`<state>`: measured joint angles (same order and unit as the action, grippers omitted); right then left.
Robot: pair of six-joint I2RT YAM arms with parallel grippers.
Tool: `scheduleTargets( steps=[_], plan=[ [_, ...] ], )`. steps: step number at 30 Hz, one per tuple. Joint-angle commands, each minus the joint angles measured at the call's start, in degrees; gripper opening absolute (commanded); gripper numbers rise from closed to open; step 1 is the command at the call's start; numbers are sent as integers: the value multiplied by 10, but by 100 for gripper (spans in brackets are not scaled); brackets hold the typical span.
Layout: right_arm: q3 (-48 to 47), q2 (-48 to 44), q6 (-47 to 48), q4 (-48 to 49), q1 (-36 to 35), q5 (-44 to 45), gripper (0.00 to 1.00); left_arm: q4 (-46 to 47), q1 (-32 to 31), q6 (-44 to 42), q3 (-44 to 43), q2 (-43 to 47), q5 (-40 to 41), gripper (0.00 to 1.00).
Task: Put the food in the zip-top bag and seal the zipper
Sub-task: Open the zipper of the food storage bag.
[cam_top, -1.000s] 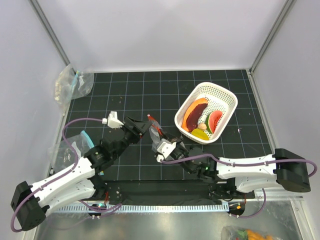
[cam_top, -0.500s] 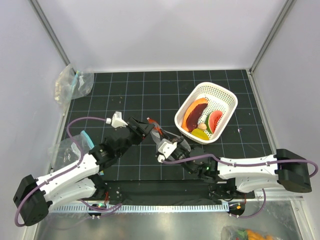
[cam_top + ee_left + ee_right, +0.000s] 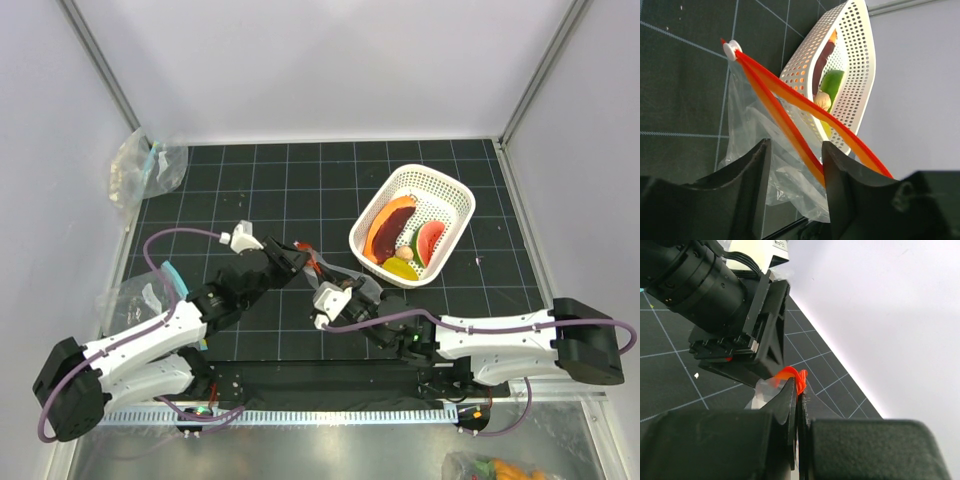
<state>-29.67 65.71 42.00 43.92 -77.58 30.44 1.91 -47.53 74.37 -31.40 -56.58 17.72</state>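
Black gridded table [image 3: 260,190], both arms meeting near its middle. White basket [image 3: 445,205] sits far-right of them, the food [image 3: 385,232] all inside it, nothing bagged yet. Zip-top bag [image 3: 755,125] is held up between the two grippers, clear of the basket and just left of it.

Left gripper [image 3: 796,150]: jaws stand apart. One strip of the zipper [image 3: 785,127] runs down between them against the inner face of one finger, no squeeze visible. Right gripper [image 3: 796,390]: pressed together, pinching the red-orange strip at its fingertips, so this arm carries the bag.

Zipper is unsealed. Its two strips fan out from the white slider [image 3: 731,49], and the long axis runs from the slider back toward the left gripper. In the left wrist view the basket shows beyond the spread strips.

Likely step: opening the mouth before loading. Key relation: the food lies right and farther back from the bag. The right gripper is nearer the basket, but it is busy holding. So I'd guess the left must grip the lip before the right can go for the food.
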Motion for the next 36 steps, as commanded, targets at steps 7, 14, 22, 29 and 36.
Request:
scheduleTargets(
  steps=[7, 14, 22, 29, 36],
  plan=[
    [-42, 17, -64, -24, -5, 15, 9, 3, 2, -59, -37, -24, 9, 1],
    [-40, 22, -75, -24, -4, 46, 37, -15, 2, -86, -38, 13, 31, 0],
    [-46, -10, -118, -69, -5, 62, 59, -30, 1, -154, -38, 78, 54, 0],
    [-57, -51, -197, -85, -4, 77, 77, -46, 0, -210, -57, 60, 83, 0],
    [-68, -79, -272, -130, 20, 34, 80, -54, -17, -267, -81, 34, 133, 0]
  ],
)
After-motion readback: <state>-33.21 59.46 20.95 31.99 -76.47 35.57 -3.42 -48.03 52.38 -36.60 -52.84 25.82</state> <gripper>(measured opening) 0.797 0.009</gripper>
